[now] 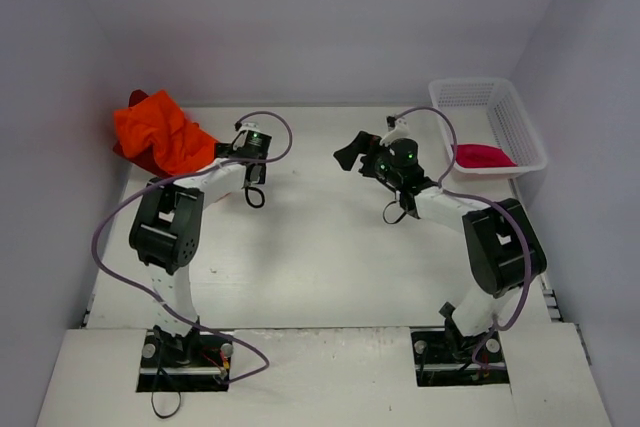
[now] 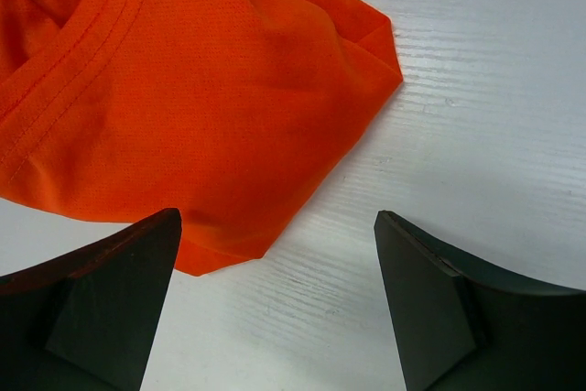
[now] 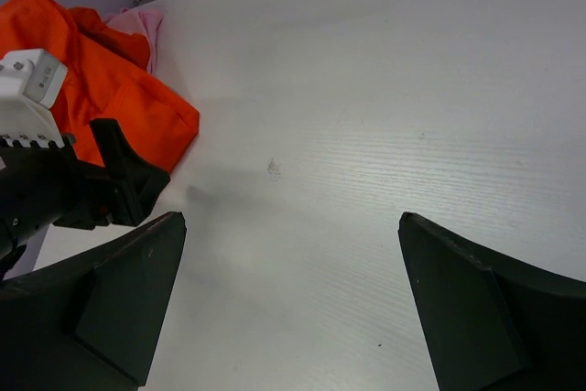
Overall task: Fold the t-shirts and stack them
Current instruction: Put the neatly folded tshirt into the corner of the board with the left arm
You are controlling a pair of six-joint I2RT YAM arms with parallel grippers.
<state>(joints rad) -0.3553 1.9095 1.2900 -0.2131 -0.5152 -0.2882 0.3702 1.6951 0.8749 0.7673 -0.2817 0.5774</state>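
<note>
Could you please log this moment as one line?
left hand: open, at orange shirt edge | right hand: open, over table | pink shirt: in basket

free: we see bare table (image 1: 320, 257) between our two arms, room to pass | left: orange shirt (image 1: 160, 132) heaped in the far left corner, its hem just ahead of our open left gripper (image 2: 276, 219) | right: basket (image 1: 522, 125) blocks the far right corner | centre: our open right gripper (image 3: 293, 219) hangs over bare table

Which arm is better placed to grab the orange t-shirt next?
Left. The left gripper, open, hovers at the edge of the orange t-shirt; the right gripper, also open, sits farther off over the table.
</note>
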